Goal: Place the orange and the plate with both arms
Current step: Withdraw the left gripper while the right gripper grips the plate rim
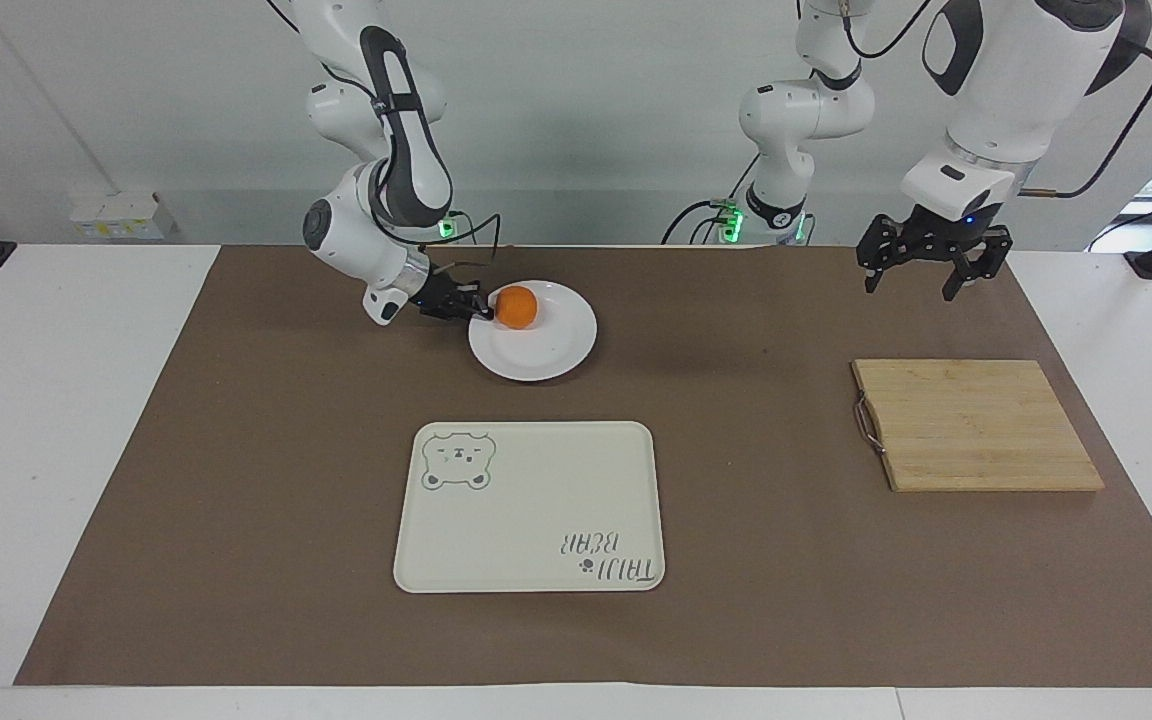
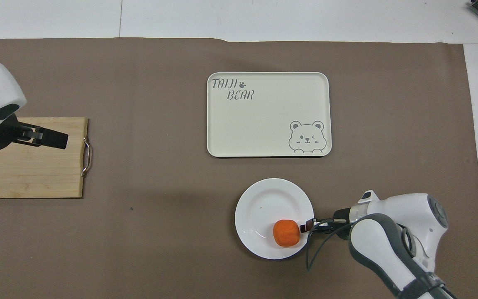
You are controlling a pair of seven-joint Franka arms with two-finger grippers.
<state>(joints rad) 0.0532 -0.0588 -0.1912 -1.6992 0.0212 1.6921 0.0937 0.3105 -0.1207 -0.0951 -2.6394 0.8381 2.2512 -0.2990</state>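
Note:
The orange (image 1: pixel 517 306) (image 2: pixel 286 233) lies on the white plate (image 1: pixel 546 355) (image 2: pixel 264 199), on the part of it nearest the robots. My right gripper (image 1: pixel 476 308) (image 2: pixel 306 227) lies low and tilted at the plate's rim, right beside the orange. Its fingers are still closing at that rim. My left gripper (image 1: pixel 931 270) (image 2: pixel 52 139) hangs open and empty in the air, over the cutting board.
A cream tray (image 1: pixel 536 500) (image 2: pixel 264 124) with a bear drawing lies farther from the robots than the plate. A wooden cutting board (image 1: pixel 976 425) (image 2: pixel 27 174) with a metal handle lies toward the left arm's end. Brown paper covers the table.

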